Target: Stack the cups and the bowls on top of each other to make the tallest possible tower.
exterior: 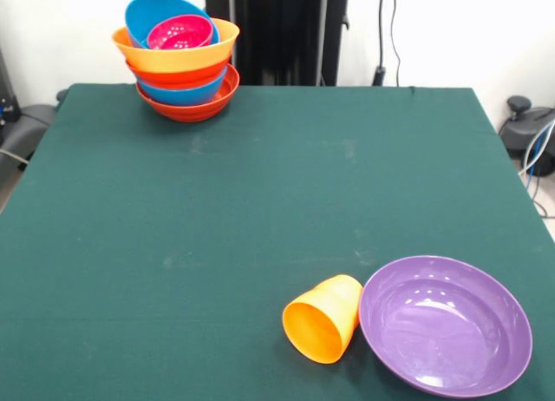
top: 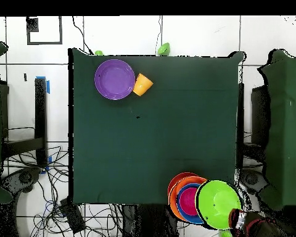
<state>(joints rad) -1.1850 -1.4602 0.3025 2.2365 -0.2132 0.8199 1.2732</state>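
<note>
**Tower may tip at the table corner**

The gripper (top: 238,218) clasps a green bowl (top: 218,203) above the tower (exterior: 180,67). The blue bowl (exterior: 166,15) already leans; a skewed drop could topple it. The cup (exterior: 324,318) lies beside the purple bowl (exterior: 446,324).

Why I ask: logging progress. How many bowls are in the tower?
6: red-orange base, lower blue, second red-orange, wide orange, upper blue, magenta. Others may hide.
</note>
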